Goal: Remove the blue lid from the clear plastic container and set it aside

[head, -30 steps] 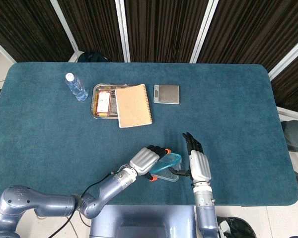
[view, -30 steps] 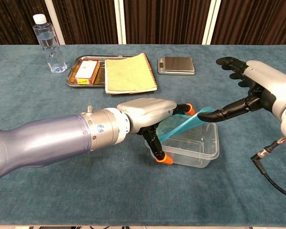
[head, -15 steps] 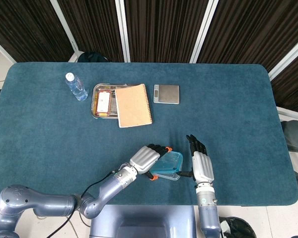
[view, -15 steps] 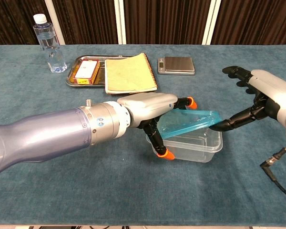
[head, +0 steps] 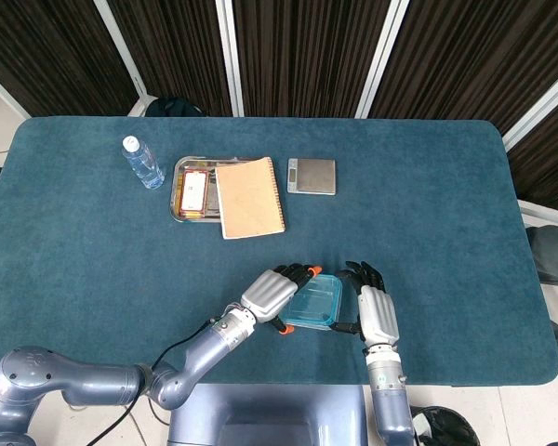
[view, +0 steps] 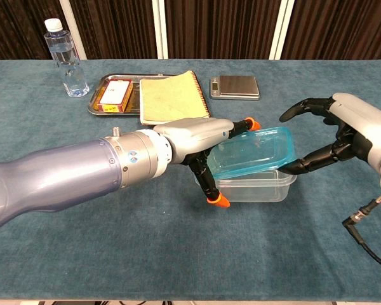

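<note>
Blue lid off, tilted above clear container, left hand spanning container. Right hand fingers apart, thumb at container side (contact unclear). Left: set lid on surface.

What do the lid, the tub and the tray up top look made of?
Blue lid: translucent blue plastic, glossy; light passes through it. Clear plastic container: transparent thin-walled plastic; the table shows through. Tray: likely metal, with a silvery reflective rim. The left robot hand spans the container, with the lid tilted over it.
</note>
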You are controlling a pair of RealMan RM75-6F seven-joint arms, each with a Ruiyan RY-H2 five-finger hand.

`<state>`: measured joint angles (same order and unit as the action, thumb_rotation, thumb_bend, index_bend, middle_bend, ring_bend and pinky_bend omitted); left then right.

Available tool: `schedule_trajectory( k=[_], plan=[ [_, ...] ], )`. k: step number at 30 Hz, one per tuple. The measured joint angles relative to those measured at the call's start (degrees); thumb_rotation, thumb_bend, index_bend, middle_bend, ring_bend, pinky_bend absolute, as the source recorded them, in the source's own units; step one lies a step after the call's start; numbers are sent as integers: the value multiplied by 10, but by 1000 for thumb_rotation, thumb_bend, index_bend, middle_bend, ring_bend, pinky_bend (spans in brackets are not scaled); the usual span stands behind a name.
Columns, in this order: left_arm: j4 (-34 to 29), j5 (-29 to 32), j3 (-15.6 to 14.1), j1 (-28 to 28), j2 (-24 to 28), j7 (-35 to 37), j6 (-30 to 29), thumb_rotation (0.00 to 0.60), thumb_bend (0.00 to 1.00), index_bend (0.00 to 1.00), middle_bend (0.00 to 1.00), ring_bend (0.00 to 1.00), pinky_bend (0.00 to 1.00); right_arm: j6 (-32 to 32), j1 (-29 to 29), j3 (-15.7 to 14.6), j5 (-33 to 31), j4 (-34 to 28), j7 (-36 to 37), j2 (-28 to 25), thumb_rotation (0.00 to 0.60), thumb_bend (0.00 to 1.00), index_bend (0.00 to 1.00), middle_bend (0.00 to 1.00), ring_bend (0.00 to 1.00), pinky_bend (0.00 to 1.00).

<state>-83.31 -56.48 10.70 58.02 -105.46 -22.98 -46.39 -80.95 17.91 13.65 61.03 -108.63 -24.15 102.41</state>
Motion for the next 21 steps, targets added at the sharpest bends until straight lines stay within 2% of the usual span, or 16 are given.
schedule_trajectory(
  k=[7, 21],
  plan=[
    [-9, 19, -2, 6, 8, -16, 7, 600, 0, 0, 0, 0, 207, 3, -1, -6, 9, 1, 18, 0, 600, 240, 385, 176, 0, 0],
    [-27, 34, -8, 25, 27, -41, 25, 600, 0, 0, 0, 0, 159, 7, 4, -5, 7, 3, 23, 3, 600, 242, 357, 176, 0, 0]
  ],
)
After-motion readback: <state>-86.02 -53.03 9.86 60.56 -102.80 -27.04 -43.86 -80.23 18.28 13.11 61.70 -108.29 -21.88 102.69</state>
